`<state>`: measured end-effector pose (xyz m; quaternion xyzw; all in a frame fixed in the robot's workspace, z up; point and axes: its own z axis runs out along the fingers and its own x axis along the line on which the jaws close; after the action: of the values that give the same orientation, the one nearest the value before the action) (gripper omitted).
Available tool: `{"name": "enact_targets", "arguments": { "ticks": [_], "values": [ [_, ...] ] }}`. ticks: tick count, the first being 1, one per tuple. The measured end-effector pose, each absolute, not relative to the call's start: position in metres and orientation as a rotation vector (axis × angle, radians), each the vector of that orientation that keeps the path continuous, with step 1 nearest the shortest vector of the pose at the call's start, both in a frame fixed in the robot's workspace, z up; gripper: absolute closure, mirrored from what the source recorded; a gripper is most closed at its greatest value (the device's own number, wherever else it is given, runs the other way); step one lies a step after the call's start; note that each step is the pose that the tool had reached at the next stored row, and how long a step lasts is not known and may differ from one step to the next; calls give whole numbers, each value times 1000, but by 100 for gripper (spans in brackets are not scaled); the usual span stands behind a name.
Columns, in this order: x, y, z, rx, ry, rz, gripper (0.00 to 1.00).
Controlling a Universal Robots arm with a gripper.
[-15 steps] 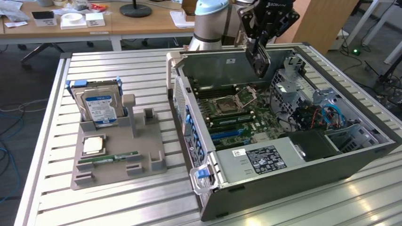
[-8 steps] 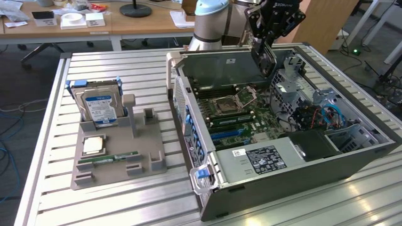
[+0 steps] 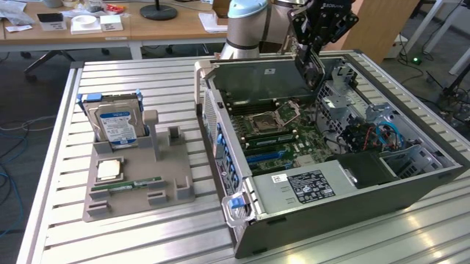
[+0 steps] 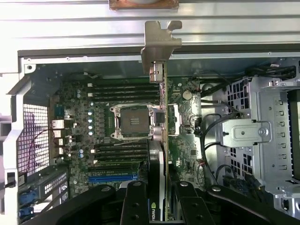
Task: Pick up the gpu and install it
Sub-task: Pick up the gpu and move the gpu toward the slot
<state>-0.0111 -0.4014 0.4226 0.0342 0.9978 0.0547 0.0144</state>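
One gpu (image 4: 165, 108), pinched in the claw (image 4: 161, 194), aims its long axis bracket-first at the case wall (image 4: 93, 58).

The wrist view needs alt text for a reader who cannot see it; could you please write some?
The gripper holds the gpu edge-on over the open computer case, its silver bracket at the far end. Beneath lies the motherboard with a CPU socket, memory slots and a blue slot.

A lab: slatted aluminium bench (image 3: 147, 77), cluttered desks (image 3: 158, 30) (cables (image 3: 16, 125) trailing).
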Motion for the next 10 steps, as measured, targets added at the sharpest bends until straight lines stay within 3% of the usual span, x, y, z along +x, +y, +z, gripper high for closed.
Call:
{"name": "enact_targets", "arguments": {
  "ticks": [10],
  "values": [
    [22,-401,422,107,3106,171,73]
  ]
}}
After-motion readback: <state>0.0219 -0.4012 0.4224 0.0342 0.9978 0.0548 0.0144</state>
